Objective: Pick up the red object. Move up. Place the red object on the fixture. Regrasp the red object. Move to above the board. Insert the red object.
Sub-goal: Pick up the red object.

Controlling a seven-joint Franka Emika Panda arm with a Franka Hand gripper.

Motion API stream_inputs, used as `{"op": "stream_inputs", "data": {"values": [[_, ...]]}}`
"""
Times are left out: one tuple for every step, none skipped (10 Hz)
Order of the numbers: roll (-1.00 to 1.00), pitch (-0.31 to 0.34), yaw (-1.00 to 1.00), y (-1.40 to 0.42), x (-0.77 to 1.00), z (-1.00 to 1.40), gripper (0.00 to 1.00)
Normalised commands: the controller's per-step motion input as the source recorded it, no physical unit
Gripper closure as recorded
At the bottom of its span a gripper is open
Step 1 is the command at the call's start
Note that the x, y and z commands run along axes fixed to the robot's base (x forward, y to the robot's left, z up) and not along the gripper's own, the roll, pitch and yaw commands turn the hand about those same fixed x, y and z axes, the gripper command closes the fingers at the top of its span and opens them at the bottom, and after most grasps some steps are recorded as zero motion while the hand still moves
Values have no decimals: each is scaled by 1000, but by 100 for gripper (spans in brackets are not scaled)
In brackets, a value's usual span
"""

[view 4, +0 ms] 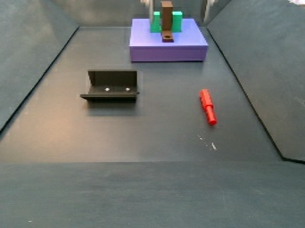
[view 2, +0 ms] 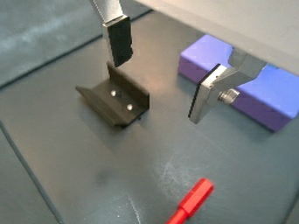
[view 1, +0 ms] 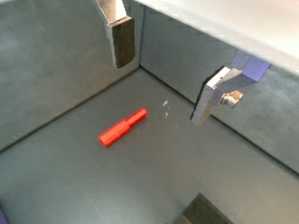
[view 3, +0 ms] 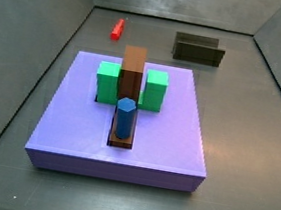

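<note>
The red object (view 1: 122,128) lies flat on the grey floor, and also shows in the other wrist view (view 2: 191,202) and in both side views (view 3: 117,27) (view 4: 208,106). My gripper (view 1: 163,74) (view 2: 163,74) hangs open and empty well above the floor, with nothing between its silver fingers (view 1: 121,44). The peg lies below it and off to one side. The fixture (view 2: 115,100) (view 3: 198,50) (view 4: 111,86) stands on the floor apart from the peg. The purple board (view 2: 239,83) (view 3: 74,116) (view 4: 167,52) carries green blocks, a brown block and a blue peg.
Grey walls (view 3: 62,23) enclose the floor on all sides. On the board stand green blocks (view 3: 108,81), a tall brown block (view 3: 133,70) and a blue peg (view 3: 125,118). The gripper does not show clearly in the side views.
</note>
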Motion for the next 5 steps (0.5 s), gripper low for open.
{"op": "stream_inputs", "data": {"values": [[0,0,0,0,0,-31,0],[-39,-80,0,0,-20,-246,0],[-129,-254,-43,-6,-186,-469,0],[-69,-311,-80,-74,-326,-620,0],[-39,-323,-69,-117,-403,-611,0]]}}
